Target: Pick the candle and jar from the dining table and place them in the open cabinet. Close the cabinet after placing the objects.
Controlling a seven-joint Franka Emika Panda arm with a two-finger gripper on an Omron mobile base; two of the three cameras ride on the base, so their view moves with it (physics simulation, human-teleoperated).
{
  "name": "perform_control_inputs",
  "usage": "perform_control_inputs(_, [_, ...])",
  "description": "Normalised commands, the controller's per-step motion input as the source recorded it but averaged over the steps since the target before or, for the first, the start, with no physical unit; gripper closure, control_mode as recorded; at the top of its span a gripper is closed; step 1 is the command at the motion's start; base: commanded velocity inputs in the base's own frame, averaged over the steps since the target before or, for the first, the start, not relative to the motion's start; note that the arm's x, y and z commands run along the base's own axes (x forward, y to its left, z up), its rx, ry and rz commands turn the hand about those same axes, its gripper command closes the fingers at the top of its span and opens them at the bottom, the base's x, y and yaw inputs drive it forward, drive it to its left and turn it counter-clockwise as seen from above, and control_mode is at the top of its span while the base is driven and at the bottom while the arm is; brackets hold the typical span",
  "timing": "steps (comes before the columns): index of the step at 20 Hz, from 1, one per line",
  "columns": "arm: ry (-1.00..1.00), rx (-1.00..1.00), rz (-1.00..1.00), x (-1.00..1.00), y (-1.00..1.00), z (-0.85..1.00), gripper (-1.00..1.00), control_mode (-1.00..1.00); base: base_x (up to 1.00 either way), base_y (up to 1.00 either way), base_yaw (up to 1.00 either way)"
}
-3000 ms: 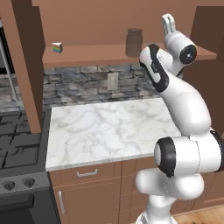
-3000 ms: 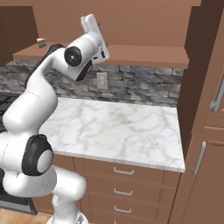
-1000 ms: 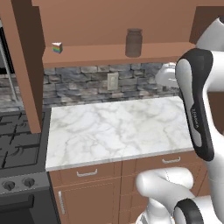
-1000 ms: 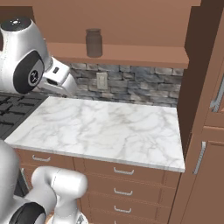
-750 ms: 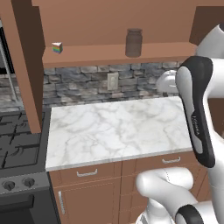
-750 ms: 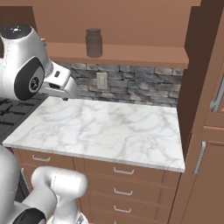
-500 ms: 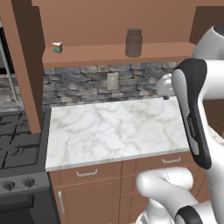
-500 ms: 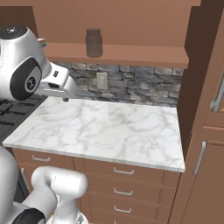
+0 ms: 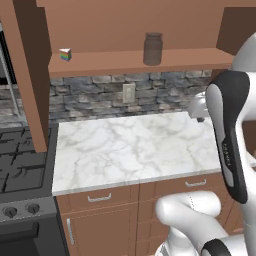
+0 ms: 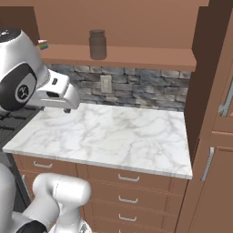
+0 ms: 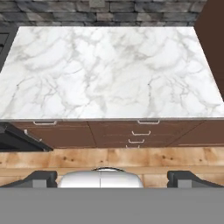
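The grey jar (image 9: 153,48) (image 10: 97,44) stands upright on the wooden shelf of the open brown cabinet (image 9: 135,61) (image 10: 136,55). My gripper (image 10: 67,108) (image 9: 200,118) hangs well below that shelf, over the marble counter, pointing down. In the hand view the gripper (image 11: 113,178) is open, its two dark fingertips (image 11: 42,177) wide apart with nothing between them. The candle and the dining table are out of view.
A small rainbow-striped wedge (image 9: 65,54) (image 10: 43,46) sits at the shelf's left end. The marble counter (image 9: 130,145) (image 10: 113,132) has brown drawers below. A stove (image 9: 20,170) is on its left, and a tall brown cabinet with bar handles (image 10: 214,136) on its right.
My hand has come away from the shelf, where it was beside the jar, and sunk over the counter. The jar has stayed on the shelf.
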Motion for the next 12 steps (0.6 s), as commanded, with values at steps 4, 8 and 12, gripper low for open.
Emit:
perform_control_inputs(4, [0.00,0.00,0.00,-0.24,-0.02,-0.10,-1.00,-1.00,0.00,0.00,0.00])
perform_control_inputs(8, [0.00,0.00,0.00,-0.09,0.00,-0.13,-1.00,-1.00,0.00,0.00,0.00])
perform_control_inputs(12, [0.00,0.00,-0.01,-0.01,0.00,-0.06,-1.00,-1.00,0.00,0.00,0.00])
